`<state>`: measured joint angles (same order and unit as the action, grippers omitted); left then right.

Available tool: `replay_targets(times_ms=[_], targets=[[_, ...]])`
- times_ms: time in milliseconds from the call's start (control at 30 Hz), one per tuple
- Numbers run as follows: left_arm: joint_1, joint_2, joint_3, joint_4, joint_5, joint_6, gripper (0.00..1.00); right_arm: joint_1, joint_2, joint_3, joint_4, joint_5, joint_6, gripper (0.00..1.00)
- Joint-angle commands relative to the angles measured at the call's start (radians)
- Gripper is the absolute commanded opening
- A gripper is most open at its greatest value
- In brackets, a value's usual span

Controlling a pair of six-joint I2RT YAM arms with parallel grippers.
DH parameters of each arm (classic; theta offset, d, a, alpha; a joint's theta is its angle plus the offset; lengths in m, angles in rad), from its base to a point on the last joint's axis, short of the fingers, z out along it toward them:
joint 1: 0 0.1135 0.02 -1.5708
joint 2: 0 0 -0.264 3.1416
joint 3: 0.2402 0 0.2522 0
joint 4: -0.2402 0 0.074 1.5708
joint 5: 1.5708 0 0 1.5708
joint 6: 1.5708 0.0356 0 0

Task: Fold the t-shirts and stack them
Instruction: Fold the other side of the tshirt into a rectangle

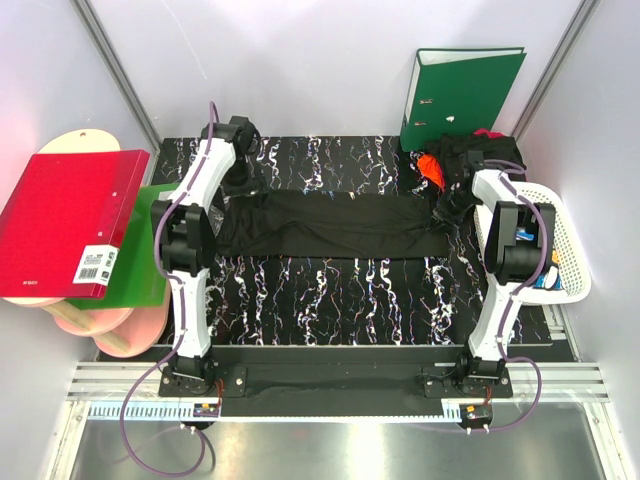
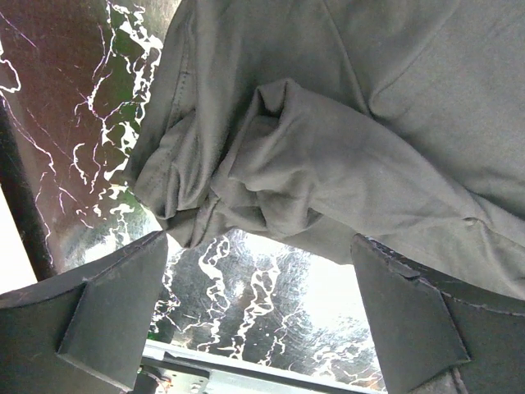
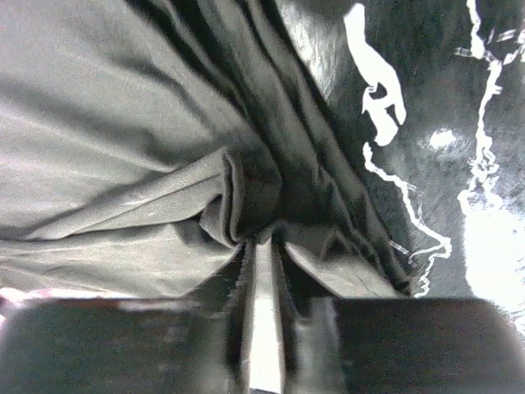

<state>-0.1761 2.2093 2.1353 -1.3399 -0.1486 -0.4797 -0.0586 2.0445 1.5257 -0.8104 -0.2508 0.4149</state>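
Top external: black t-shirt (image 1: 340, 225) lies as a band on table (image 1: 330, 295), long axis left-right. Left gripper (image 2: 262, 279) jaws spread wide at its left end; right gripper (image 3: 262, 275) jaws nearly together at bunched cloth, grip unclear.

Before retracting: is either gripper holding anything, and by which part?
Left gripper holds nothing, jaws wide open clear of the black t-shirt. Right gripper, nearly closed at a fold of its right end: cannot tell.
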Motion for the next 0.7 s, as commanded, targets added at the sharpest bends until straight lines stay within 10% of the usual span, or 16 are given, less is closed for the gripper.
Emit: replay_targets(times_ms=[0,167,333,367,400,533,667], targets=[[-0.014,-0.105,-0.006,0.013,0.000,0.021,0.99,0.023,0.026,0.092,-0.065,0.065,-0.040,0.40],[-0.054,-0.174,-0.017,0.031,-0.016,0.076,0.99,0.089,-0.130,0.125,-0.081,0.205,-0.074,0.84],[-0.097,-0.226,-0.144,0.057,-0.017,0.128,0.91,0.097,-0.263,0.123,-0.041,0.185,-0.059,0.85],[-0.102,-0.244,-0.178,0.080,-0.005,0.142,0.70,0.097,-0.271,0.122,-0.038,0.179,-0.057,0.79],[-0.109,-0.252,-0.246,0.090,-0.008,0.139,0.01,0.097,-0.279,0.119,-0.033,0.171,-0.060,0.74],[-0.118,-0.250,-0.394,0.122,0.012,0.150,0.00,0.097,-0.284,0.106,-0.019,0.143,-0.048,0.05],[-0.118,-0.197,-0.472,0.149,0.026,0.141,0.00,0.097,-0.273,0.088,-0.012,0.124,-0.042,0.00]])
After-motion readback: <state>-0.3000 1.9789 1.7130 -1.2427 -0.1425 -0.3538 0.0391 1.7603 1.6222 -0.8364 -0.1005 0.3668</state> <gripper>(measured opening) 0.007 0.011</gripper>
